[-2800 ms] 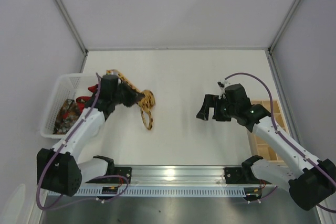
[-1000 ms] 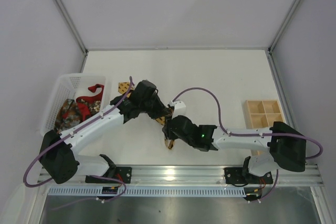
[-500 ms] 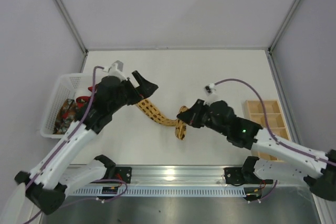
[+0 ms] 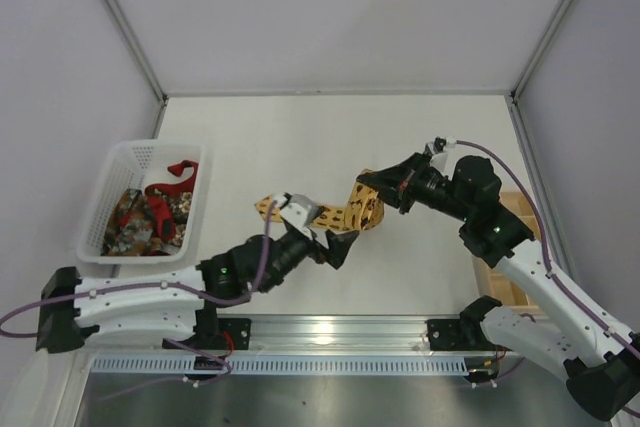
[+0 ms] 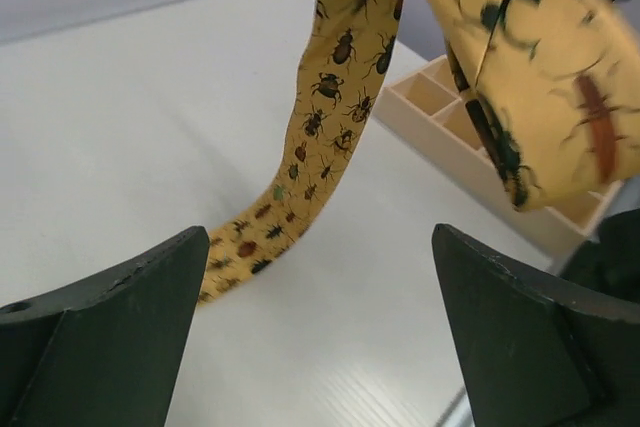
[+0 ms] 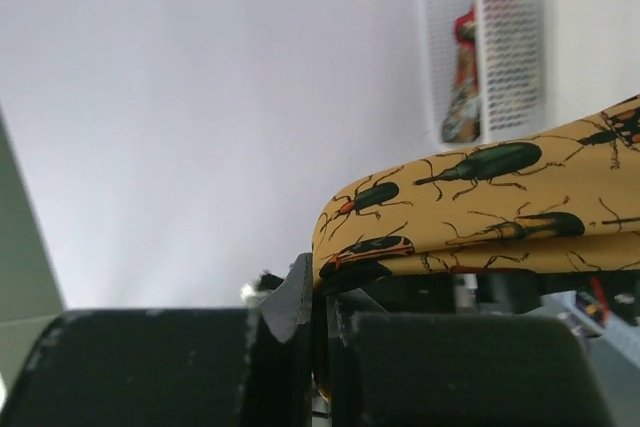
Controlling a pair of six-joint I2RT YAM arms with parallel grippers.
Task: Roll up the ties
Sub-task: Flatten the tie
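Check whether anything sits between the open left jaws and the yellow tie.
Nothing visible does. In the left wrist view only bare table lies between the wide-open left jaws and the yellow tie hanging ahead. The right jaws are shut on its raised end.

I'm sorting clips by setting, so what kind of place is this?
Probably a robotics lab test cell: a white table boxed in by plain panels, two arms bolted to a metal rail, and a basket of ties as props.
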